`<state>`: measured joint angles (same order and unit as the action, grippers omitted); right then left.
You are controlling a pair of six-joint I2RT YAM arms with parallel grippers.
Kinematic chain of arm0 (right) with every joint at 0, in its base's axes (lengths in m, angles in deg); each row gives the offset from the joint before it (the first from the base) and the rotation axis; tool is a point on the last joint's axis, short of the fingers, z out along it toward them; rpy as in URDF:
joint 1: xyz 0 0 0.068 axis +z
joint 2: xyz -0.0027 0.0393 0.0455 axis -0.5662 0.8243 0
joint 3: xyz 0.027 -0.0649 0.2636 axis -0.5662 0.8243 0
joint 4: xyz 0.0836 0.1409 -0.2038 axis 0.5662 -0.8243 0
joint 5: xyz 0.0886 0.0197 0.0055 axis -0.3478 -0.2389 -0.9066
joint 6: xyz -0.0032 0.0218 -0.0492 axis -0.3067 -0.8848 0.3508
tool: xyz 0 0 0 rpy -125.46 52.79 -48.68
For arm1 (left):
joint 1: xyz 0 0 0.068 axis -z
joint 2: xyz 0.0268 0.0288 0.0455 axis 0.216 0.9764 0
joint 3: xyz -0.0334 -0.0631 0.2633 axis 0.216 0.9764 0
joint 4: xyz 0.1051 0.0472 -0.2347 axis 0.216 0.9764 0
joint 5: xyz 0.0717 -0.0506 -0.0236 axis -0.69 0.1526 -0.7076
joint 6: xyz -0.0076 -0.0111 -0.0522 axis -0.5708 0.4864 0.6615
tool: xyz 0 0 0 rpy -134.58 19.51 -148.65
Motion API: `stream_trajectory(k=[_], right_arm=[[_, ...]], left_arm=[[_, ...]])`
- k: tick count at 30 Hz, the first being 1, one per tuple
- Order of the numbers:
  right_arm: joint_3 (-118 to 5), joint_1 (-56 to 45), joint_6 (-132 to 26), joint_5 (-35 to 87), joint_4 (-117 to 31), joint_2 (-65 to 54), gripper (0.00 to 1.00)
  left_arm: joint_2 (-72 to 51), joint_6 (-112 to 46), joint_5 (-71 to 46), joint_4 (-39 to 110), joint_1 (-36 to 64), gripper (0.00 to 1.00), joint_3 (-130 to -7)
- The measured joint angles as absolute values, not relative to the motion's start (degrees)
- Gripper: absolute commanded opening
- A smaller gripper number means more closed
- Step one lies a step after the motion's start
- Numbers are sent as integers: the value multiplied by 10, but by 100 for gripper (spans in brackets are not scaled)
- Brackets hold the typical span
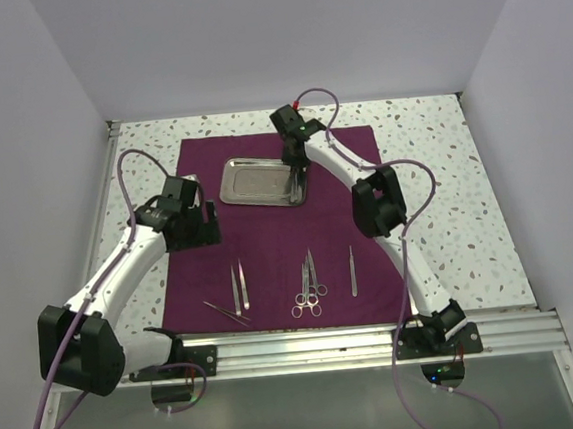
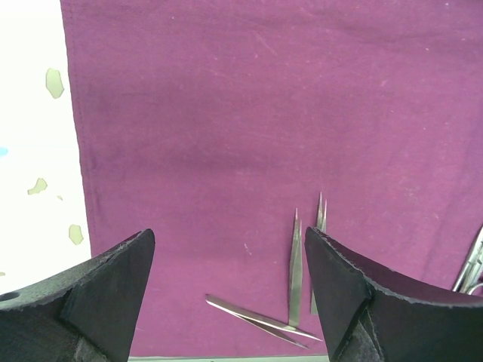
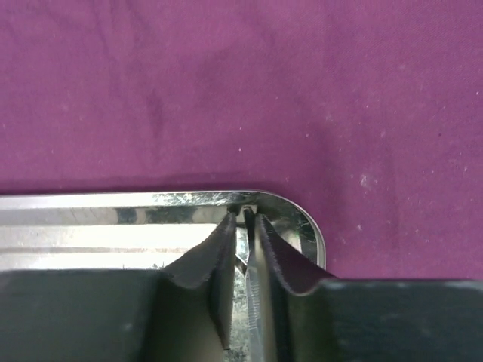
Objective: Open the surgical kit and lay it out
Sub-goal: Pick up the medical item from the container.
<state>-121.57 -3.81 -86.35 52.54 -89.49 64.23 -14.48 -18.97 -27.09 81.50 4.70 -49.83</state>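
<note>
Left claw wide and empty above the cloth wrap; right claw nearly closed in the steel tray corner (grip uncertain).

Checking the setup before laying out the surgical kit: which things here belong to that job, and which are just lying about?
Belongs to the job: dark purple cloth wrap, steel tray, slim tweezers, ring-handled scissors and forceps.
Just there: speckled tabletop, aluminium rail.

Speckled tbl w/ plain pale walls, alu rail at near edge.
</note>
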Motion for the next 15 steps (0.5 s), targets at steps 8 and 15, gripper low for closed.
stream_trajectory(k=[8,15], right_arm=[[-1225,-40,-872,523,-895,648,0],[-1225,-41,-872,522,-891,648,0]], left_arm=[[-131,-204,-275,815,40,84,-506],[-126,-211,-275,815,37,84,-515]])
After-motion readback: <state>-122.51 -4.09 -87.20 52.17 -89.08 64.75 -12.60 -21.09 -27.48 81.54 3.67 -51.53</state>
